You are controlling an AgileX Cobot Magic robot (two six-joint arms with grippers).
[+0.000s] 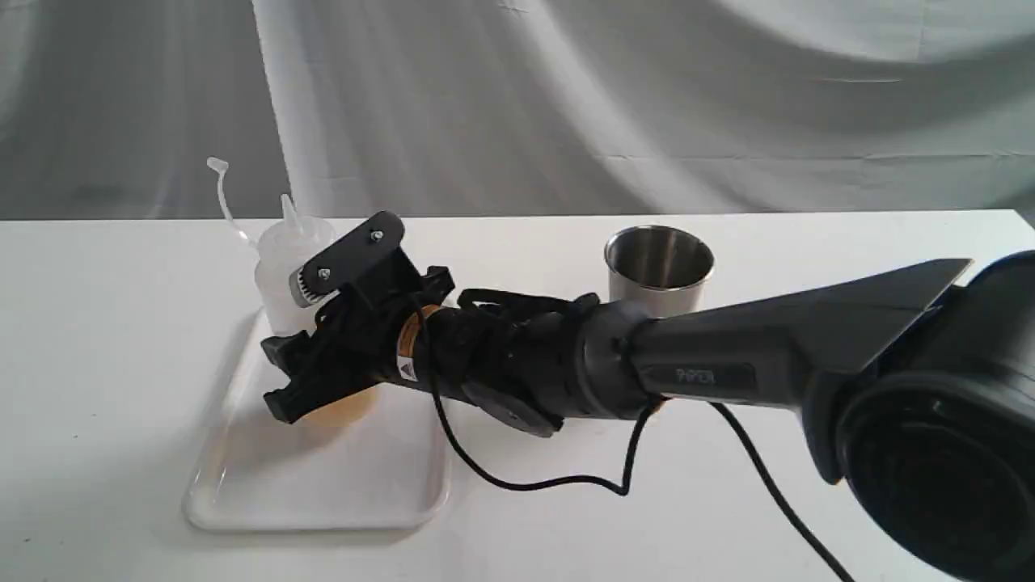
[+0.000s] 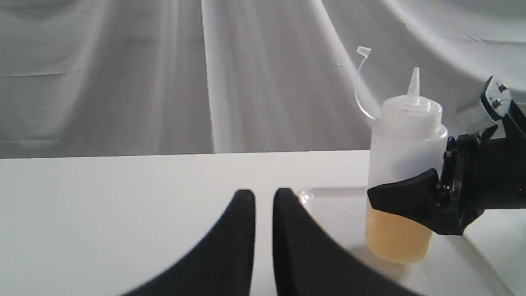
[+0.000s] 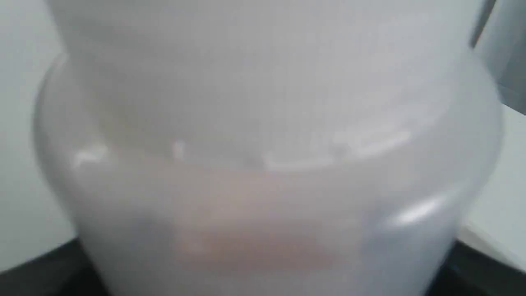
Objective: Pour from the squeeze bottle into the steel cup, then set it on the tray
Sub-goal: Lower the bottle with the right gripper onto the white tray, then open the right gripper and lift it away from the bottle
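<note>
There is one squeeze bottle point(image 1: 285, 263), one steel cup point(image 1: 659, 271) and one tray point(image 1: 323, 493), all on one white table point(image 1: 105, 364). Two grippers show, the right gripper point(image 1: 279, 380) and the left gripper point(image 2: 265, 201), each with two black fingers. One grey cloth point(image 1: 566, 105) hangs behind.

In the exterior view, your right arm point(image 1: 728, 356) crosses in front of the squeeze bottle point(image 1: 275, 267) and the steel cup point(image 1: 659, 283), hiding the bottle's middle and the cup's base. The right wrist view is a blurred whitish close-up of the bottle, cut off at the top and bottom. In the left wrist view, the left hand point(image 2: 264, 193) is soft-edged and cropped, as is the tray point(image 2: 333, 213).
</note>
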